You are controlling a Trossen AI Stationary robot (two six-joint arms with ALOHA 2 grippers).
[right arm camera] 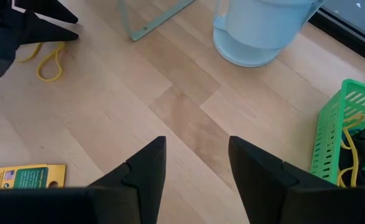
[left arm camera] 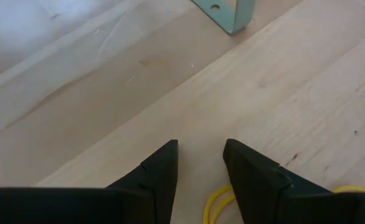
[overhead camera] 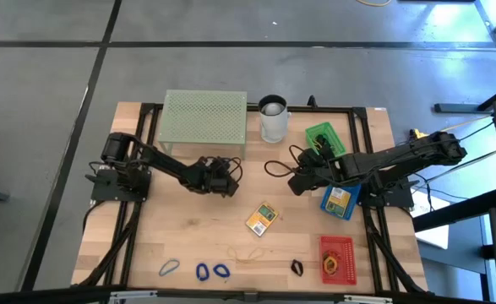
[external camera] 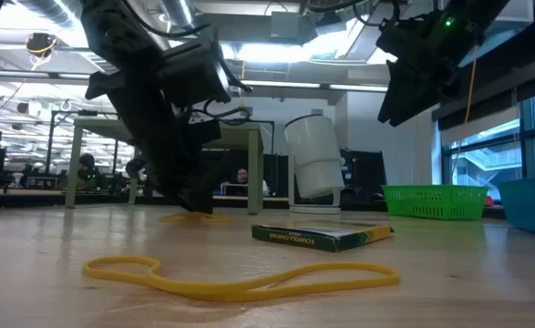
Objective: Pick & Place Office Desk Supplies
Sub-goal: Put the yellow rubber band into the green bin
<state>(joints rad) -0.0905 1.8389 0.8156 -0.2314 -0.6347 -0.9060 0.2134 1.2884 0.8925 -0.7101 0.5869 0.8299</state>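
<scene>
Wood tabletop (overhead camera: 188, 228): our left gripper (left arm camera: 199, 163), jaws apart, is down at table level beside a yellow rubber band (left arm camera: 218, 202); right gripper (right arm camera: 194, 163) spread near the white cup (overhead camera: 273, 118).

Place: an open-plan office or lab floor.
Evidence: long desk rows (external camera: 30, 187), seated people (external camera: 241, 176), exposed ceiling ducts (external camera: 62, 14), large windows (external camera: 481, 150) beyond the wooden table (external camera: 486, 273).

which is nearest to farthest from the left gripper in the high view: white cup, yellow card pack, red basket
From the left gripper:
1. yellow card pack, just toward the front edge, mid-table.
2. white cup, at the back beside the mesh stand.
3. red basket, front corner on the right arm's side.
</scene>
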